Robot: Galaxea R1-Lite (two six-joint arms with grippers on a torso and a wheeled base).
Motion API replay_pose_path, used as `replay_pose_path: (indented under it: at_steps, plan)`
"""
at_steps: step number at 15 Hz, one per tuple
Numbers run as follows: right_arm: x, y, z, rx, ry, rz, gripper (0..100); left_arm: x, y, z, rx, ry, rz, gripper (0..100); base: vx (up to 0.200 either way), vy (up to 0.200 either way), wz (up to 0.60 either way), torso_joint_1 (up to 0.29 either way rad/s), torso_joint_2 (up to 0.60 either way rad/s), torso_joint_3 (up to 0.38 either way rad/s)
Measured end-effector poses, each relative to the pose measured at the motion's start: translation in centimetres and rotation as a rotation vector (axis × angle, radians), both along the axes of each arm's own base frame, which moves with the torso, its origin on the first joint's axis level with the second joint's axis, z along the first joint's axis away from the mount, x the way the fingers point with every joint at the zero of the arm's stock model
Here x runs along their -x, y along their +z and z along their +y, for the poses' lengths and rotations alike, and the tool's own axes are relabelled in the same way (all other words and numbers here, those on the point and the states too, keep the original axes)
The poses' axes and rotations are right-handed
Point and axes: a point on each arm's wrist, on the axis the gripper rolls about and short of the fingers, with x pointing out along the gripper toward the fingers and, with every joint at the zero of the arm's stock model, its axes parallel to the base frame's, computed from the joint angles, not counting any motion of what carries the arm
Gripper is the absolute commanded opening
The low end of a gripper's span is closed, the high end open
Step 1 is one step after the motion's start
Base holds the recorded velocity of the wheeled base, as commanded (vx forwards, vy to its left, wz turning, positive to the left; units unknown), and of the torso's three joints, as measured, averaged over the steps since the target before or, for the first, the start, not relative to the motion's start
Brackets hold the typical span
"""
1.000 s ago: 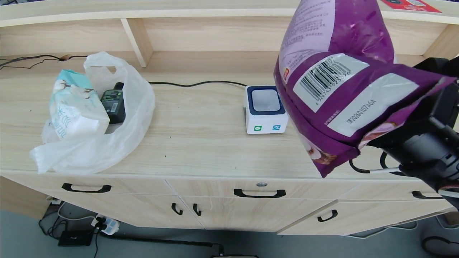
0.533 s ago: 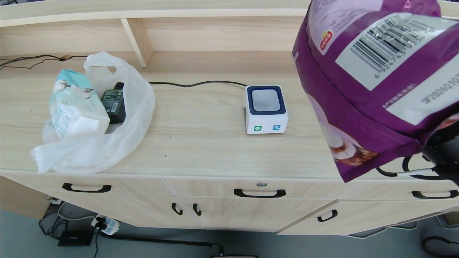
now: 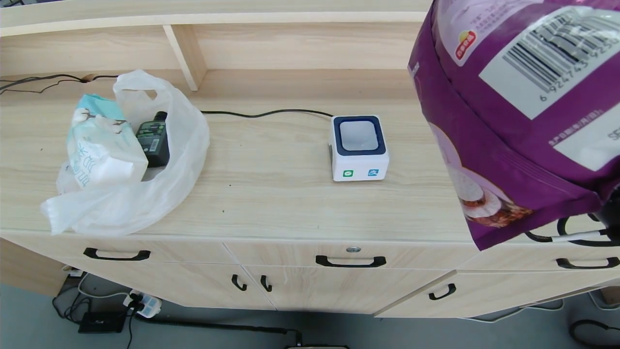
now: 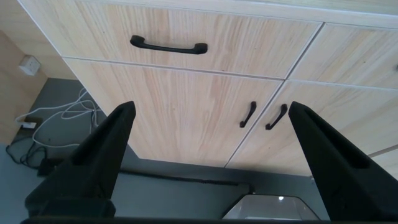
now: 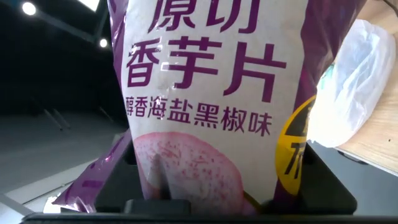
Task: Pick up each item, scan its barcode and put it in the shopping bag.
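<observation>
On the right of the head view, close to the camera, we have the purple snack bag [image 3: 513, 135] held high above the desk [image 3: 271, 194], well clear of the wood. Its back faces us, with the white barcode label [image 3: 557, 53] turned toward the camera and tilted. The right wrist view gives us the front: the right gripper [image 5: 219, 155] is clamped on one end of the bag, a dark finger [image 5: 118, 180] on each side of the foil, and the bag rises straight out of it.

Down on the desk, the white barcode scanner [image 3: 359, 147] sits near the middle, its dark-framed window facing up. The snack bag hangs off to its right, not over it. A black cable [image 3: 266, 114] runs from the scanner along the back of the desk toward the left.

Far left, we see the translucent white shopping bag [image 3: 164, 179] lying slumped and open on the desk, well apart from the scanner. Inside it lie a pale blue-and-white tissue pack [image 3: 101, 145] and, just beside it, a black bottle [image 3: 154, 138].

Below the desk top, the left gripper [image 4: 208, 118] hangs in front of the cupboard doors [image 4: 186, 93], its two fingers spread wide apart with nothing between them. Black handles [image 3: 350, 261] line the drawers along the desk front.
</observation>
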Motion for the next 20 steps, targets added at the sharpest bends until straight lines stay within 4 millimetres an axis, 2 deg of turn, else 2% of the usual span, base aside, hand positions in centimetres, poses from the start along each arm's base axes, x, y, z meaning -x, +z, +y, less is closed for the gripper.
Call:
replay_pose_path:
  at_steps: [5, 8, 10, 12, 14, 17, 20]
  plan:
    - [0.2, 0.1, 0.2, 0.011, -0.008, -0.033, 0, 0.0, 0.0, 0.0, 0.0, 0.0, 0.0, 100, 0.0, 0.0, 0.0, 0.0, 0.0, 0.0]
    - [-0.6, -0.5, 0.7, 0.1, -0.126, -0.168, 0, 0.0, 0.0, 0.0, 0.0, 0.0, 0.0, 100, 0.0, 0.0, 0.0, 0.0, 0.0, 0.0]
    - [-1.5, -1.6, 1.1, 0.241, -0.251, -0.285, 0, 0.0, 0.0, 0.0, 0.0, 0.0, 0.0, 100, 0.0, 0.0, 0.0, 0.0, 0.0, 0.0]
    - [-3.0, -3.1, 1.4, 0.487, -0.385, -0.393, 0, 0.0, 0.0, 0.0, 0.0, 0.0, 0.0, 100, 0.0, 0.0, 0.0, 0.0, 0.0, 0.0]
    - [-4.7, -2.1, 1.0, 0.599, -0.498, -0.452, 0, 0.0, 0.0, 0.0, 0.0, 0.0, 0.0, 100, 0.0, 0.0, 0.0, 0.0, 0.0, 0.0]
    - [-7.0, 1.3, 0.9, 0.783, -0.712, -0.548, 0, 0.0, 0.0, 0.0, 0.0, 0.0, 0.0, 100, 0.0, 0.0, 0.0, 0.0, 0.0, 0.0]
    - [-8.7, 2.7, 1.2, 0.973, -0.89, -0.666, 0, 0.0, 0.0, 0.0, 0.0, 0.0, 0.0, 100, 0.0, 0.0, 0.0, 0.0, 0.0, 0.0]
